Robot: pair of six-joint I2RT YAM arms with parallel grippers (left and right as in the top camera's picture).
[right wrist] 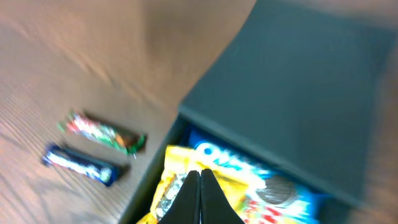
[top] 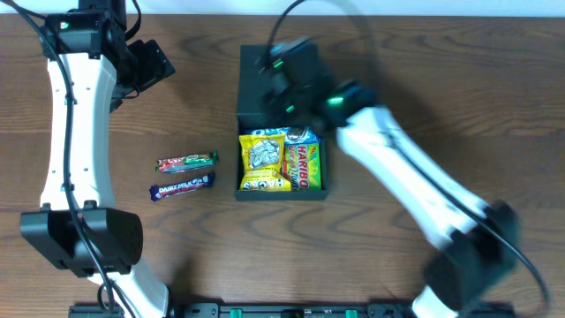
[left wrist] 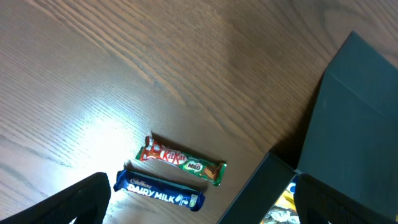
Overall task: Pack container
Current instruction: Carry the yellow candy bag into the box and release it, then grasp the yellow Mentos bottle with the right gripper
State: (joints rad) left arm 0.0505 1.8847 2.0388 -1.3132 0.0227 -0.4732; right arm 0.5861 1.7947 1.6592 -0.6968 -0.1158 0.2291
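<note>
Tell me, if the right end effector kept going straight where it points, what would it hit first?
Most likely the crinkly yellow snack packet lying in the dark teal-green rigid box. The right end effector, shut, points down at it; blur leaves the depth unclear.

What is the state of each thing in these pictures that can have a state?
container: open, partly filled
yellow packet: inside the container
Haribo packet: inside, beside the yellow packet
Oreo packet: inside
KitKat bar: outside, not packed
Dairy Milk bar: outside, not packed
left end effector: open, empty
right end effector: shut, over the yellow packet
</note>
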